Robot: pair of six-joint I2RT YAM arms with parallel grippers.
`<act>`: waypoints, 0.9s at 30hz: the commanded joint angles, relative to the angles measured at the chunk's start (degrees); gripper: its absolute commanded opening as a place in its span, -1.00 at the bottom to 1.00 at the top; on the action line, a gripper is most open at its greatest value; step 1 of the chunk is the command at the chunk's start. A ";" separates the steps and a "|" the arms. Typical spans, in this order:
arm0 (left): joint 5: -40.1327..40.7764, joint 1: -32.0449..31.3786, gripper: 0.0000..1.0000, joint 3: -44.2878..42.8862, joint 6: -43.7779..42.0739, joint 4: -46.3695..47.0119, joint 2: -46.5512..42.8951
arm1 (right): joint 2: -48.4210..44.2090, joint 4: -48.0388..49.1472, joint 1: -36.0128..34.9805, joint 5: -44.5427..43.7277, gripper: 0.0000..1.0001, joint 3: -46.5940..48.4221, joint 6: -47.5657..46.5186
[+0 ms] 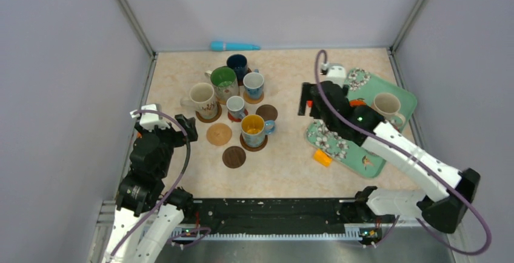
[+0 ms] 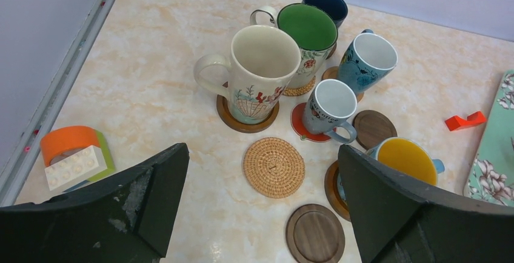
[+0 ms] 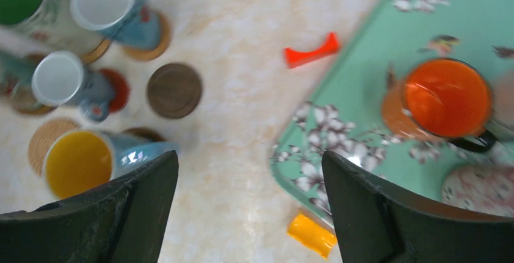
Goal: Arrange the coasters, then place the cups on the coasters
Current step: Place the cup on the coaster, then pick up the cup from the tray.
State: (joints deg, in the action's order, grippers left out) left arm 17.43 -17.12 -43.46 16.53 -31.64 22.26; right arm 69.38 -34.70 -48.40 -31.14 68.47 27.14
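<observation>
Several cups stand bunched at the table's back left: dark blue (image 2: 326,3), green (image 2: 310,29), cream (image 2: 262,69), light blue (image 2: 367,60), a small white-lined one (image 2: 332,105) on the red coaster (image 2: 299,125), and yellow (image 2: 407,161). Three coasters lie bare: a woven tan one (image 2: 274,167) and two dark brown ones (image 2: 315,234), (image 2: 373,128). An orange cup (image 3: 447,97) and a pale cup (image 1: 386,105) sit on the teal tray (image 3: 363,87). My left gripper (image 2: 262,153) hangs open to the left of the woven coaster. My right gripper (image 3: 250,154) is open over the table beside the tray's edge.
A small orange block (image 3: 312,234) lies by the tray's near corner and a red piece (image 3: 311,51) on the table beside the tray. A teal pen-like object (image 1: 235,46) rests against the back wall. An orange tape roll (image 2: 68,140) with a white brick sits by the left wall.
</observation>
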 commanded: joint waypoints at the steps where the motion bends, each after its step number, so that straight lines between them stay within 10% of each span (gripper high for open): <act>1: -1.27 0.19 0.97 -1.10 0.34 1.33 -0.13 | -7.29 -12.12 5.99 -11.38 0.69 -0.51 14.17; 10: -1.95 0.17 0.98 -0.92 0.25 1.77 -0.47 | -10.63 -22.55 19.68 -18.60 0.46 -2.04 17.51; 17: -2.45 0.13 0.98 -0.89 0.25 1.84 -0.56 | -13.96 -1.28 27.04 -7.01 0.57 -8.06 -13.19; 27: -2.65 -0.23 0.97 -1.03 0.43 1.75 0.27 | -4.43 4.08 41.77 12.95 -0.01 -5.46 -28.53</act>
State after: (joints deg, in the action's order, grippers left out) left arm 15.22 -17.26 -43.46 16.56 -31.62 22.26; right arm 59.79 -32.91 -10.96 -27.75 59.46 5.26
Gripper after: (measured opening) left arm 0.986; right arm 0.531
